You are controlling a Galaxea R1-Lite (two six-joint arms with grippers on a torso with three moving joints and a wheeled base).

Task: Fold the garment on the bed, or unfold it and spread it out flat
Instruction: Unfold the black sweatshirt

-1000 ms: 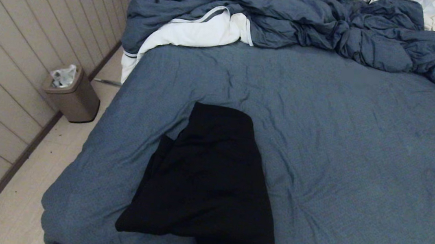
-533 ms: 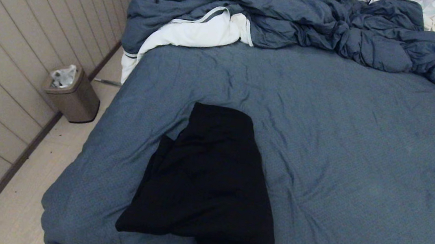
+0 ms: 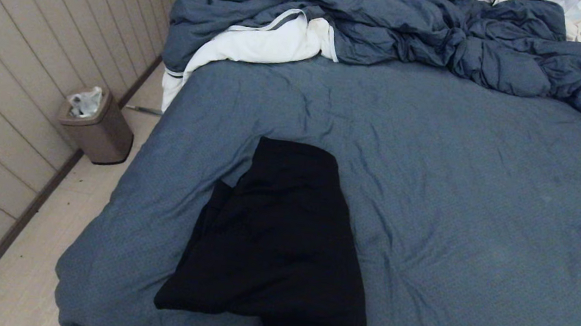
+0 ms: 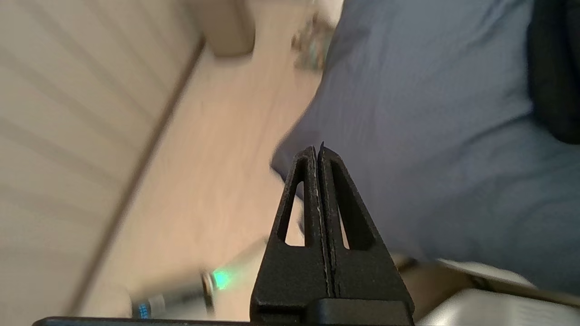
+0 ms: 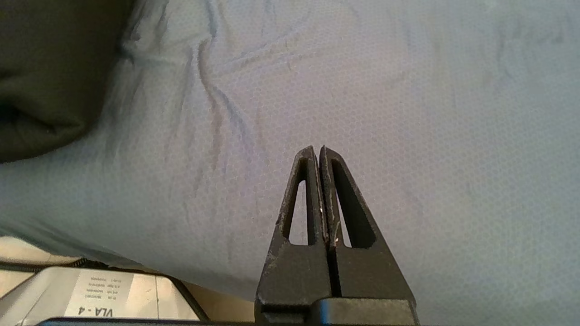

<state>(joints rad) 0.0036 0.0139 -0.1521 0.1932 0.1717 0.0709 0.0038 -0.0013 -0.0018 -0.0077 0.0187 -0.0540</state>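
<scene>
The bed (image 3: 481,217) fills most of the head view under a wrinkled blue-grey sheet, with a rumpled comforter (image 3: 420,30) heaped along its far edge from 11 to 2 o'clock and a white cloth (image 3: 260,45) spilling off at 11. The garment (image 3: 276,243), a black folded bundle, lies on the sheet toward 7 o'clock, near the bed's near-left corner. The left gripper (image 4: 320,151) hangs beside that corner over the floor, the right gripper (image 5: 318,153) above bare sheet beside the garment, each with fingers pressed together on nothing.

You see the left gripper (image 4: 318,149) and right gripper (image 5: 317,149) alike: matte black tapered fingers with triangular cut-outs, edges scuffed whitish.
</scene>
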